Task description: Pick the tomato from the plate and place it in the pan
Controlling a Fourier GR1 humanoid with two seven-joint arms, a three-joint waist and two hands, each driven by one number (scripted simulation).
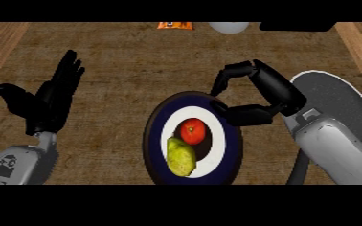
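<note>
A red tomato [193,130] lies on a round plate [157,124] with a dark blue rim and a white ring around a dark brown centre, low in the middle of the head view. A yellow-green pear [180,157] lies just below the tomato on the same plate. My right hand [265,96] hovers over the plate's upper right edge, fingers curled downward and thumb spread, holding nothing. The grey pan [332,92] sits at the right, partly hidden behind my right forearm. My left hand [53,98] rests open at the left, fingers up.
At the counter's far edge are an orange packet [175,25], a pale rounded object [228,27] and a black object [297,26]. Wooden strips border the counter at the left and right.
</note>
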